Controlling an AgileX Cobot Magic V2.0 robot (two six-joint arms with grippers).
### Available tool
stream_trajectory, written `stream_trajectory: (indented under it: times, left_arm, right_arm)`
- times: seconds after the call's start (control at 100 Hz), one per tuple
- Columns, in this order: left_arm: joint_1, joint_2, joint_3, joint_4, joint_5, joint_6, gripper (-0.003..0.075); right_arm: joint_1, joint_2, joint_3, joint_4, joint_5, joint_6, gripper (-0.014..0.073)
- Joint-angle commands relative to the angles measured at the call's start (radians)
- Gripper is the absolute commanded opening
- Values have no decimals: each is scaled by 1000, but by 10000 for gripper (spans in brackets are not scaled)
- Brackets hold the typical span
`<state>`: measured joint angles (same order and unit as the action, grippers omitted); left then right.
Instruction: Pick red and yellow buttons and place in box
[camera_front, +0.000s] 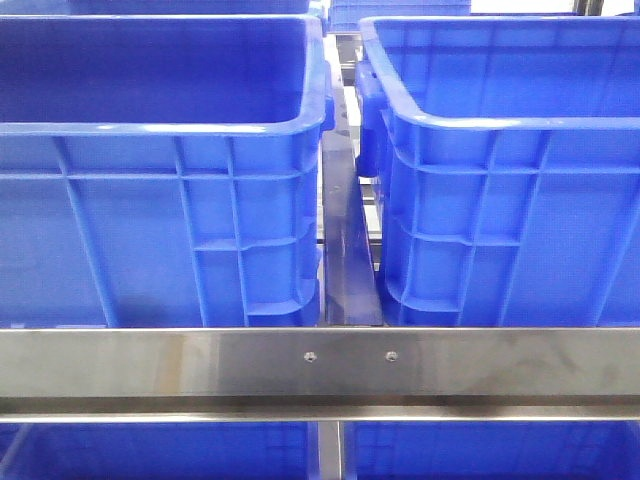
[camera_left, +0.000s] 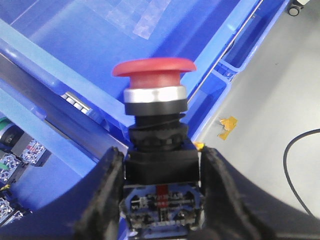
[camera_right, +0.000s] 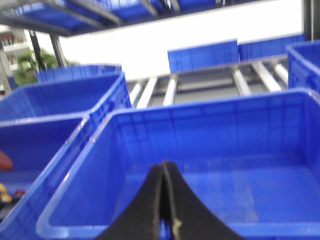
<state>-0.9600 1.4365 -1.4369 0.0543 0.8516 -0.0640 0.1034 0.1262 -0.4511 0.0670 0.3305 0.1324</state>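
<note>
My left gripper (camera_left: 161, 165) is shut on the black body of the red button (camera_left: 153, 70). It is a mushroom-headed push button with a silver collar, and its red cap points away from the fingers. It hangs over the rim of a blue box (camera_left: 75, 45) whose floor lies behind it. My right gripper (camera_right: 165, 172) is shut on nothing and hovers over the inside of another blue box (camera_right: 225, 135). A red bit (camera_right: 3, 161) and a yellow bit (camera_right: 3, 189) show at that view's edge, too cut off to identify. No gripper appears in the front view.
Two deep blue crates (camera_front: 150, 180) (camera_front: 500, 180) stand side by side behind a steel rail (camera_front: 320, 365), a narrow gap between them. A bin of small electrical parts (camera_left: 12, 155) lies beside the left gripper. Grey floor with a black cable (camera_left: 295, 165) and orange tape (camera_left: 227, 125) lies beyond.
</note>
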Motion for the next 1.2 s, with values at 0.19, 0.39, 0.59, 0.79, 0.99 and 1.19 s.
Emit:
stream_trajectory:
  times: [0.19, 0.39, 0.59, 0.79, 0.99, 1.19]
  left_arm:
    - [-8, -39, -30, 1, -54, 0, -19]
    - [-8, -39, -30, 1, -54, 0, -19]
    - [-8, -39, -30, 1, -55, 0, -19]
    - [-8, -39, -30, 1, -55, 0, -19]
    - [-8, -39, -30, 1, -55, 0, -19]
    - [-8, -39, -30, 1, -57, 0, -19]
  right_arm:
    - [3, 264, -258, 42, 224, 1, -68]
    - [3, 335, -259, 42, 203, 1, -66]
    - [3, 345, -259, 130, 203, 1, 58]
    - [3, 345, -259, 263, 193, 1, 379]
    - [3, 348, -259, 414, 170, 0, 439]
    - [21, 432, -259, 650, 178, -157, 440]
